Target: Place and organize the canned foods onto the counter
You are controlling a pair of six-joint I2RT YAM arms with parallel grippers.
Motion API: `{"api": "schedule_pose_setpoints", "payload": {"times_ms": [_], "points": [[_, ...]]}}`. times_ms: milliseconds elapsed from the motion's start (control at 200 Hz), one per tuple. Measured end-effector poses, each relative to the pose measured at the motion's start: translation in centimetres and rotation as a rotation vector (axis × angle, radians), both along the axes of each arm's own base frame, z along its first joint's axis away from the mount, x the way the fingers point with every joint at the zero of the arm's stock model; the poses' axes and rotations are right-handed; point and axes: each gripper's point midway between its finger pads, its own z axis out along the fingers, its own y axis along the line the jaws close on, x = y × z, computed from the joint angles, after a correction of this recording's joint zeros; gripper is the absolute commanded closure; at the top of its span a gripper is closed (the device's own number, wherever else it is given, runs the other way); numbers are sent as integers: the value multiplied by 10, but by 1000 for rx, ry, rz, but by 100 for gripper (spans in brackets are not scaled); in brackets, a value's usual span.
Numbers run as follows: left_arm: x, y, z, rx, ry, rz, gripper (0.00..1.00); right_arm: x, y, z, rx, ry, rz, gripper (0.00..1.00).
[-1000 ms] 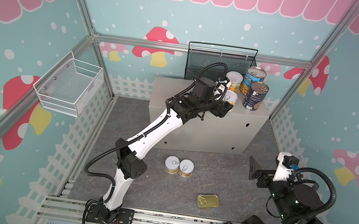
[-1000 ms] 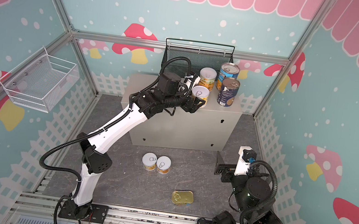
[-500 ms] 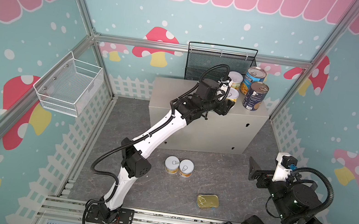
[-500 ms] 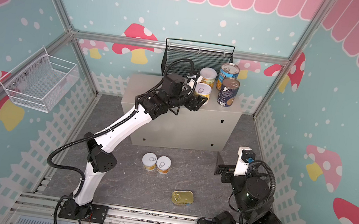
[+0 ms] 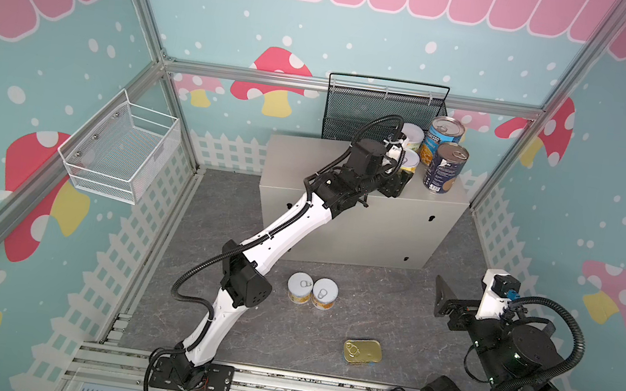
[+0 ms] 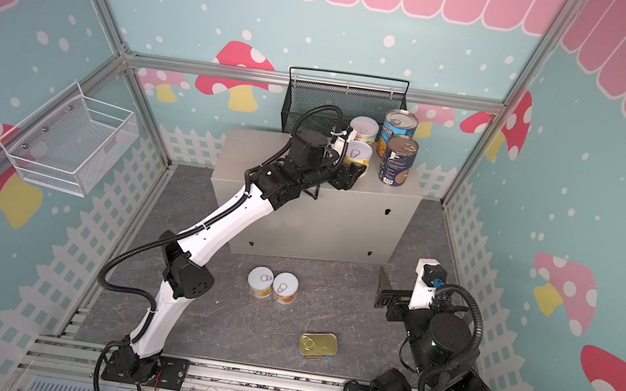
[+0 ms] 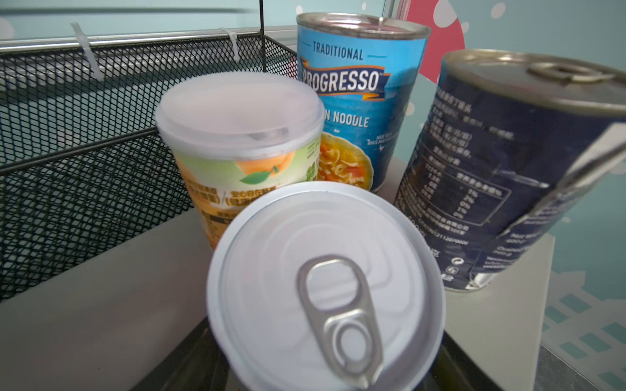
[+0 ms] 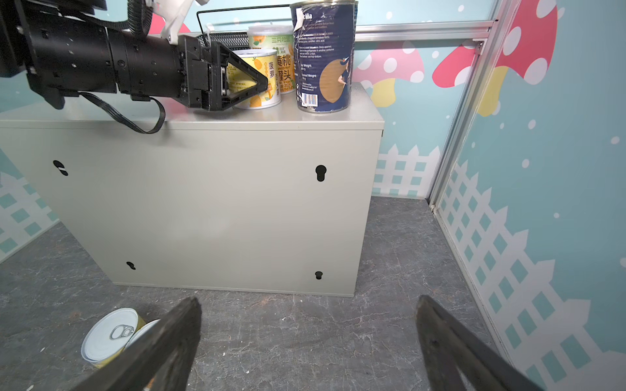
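A: Nearest us, the right jaws hang wide apart and empty above the floor [image 8: 305, 331]. A flat gold tin [image 5: 362, 352] lies alone down there, and just beyond it two small yellow tins [image 5: 299, 287] stand touching.

B: That pair's the worry: go for one and a jaw may clip its neighbour, tip it and send it rolling. And the flat one sits so low it could simply skid away.

A: Up on the worktop [image 5: 299, 161] now, the left jaws are clamped round a third yellow tin [image 7: 325, 281], right down at the surface. Whether its base rests there, I can't tell.

B: Tight spot! The dark blue tin [image 7: 508, 176] stands just beside it, close to the worktop's front edge. Jaws spreading could shove that tall one, and off it goes.

A: Behind them, another yellow tin [image 7: 237, 135] and the soup tin [image 7: 352, 101], then the black mesh basket [image 7: 84, 135] at the back.

B: Push too deep and the row jams against that basket, and three tins have yet to find room.
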Motion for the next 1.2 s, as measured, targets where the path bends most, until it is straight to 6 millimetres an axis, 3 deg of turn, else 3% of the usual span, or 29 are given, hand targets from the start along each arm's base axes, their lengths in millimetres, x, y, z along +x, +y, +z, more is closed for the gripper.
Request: {"api": "schedule_pose_setpoints", "payload": {"times_ms": [535, 1196], "points": [[2, -5, -3, 3, -17, 0, 25, -1, 0, -2, 0, 0, 0, 1], [-11, -12, -8, 21, -18, -23, 28, -3, -2, -2, 5, -5, -1, 1]]}}
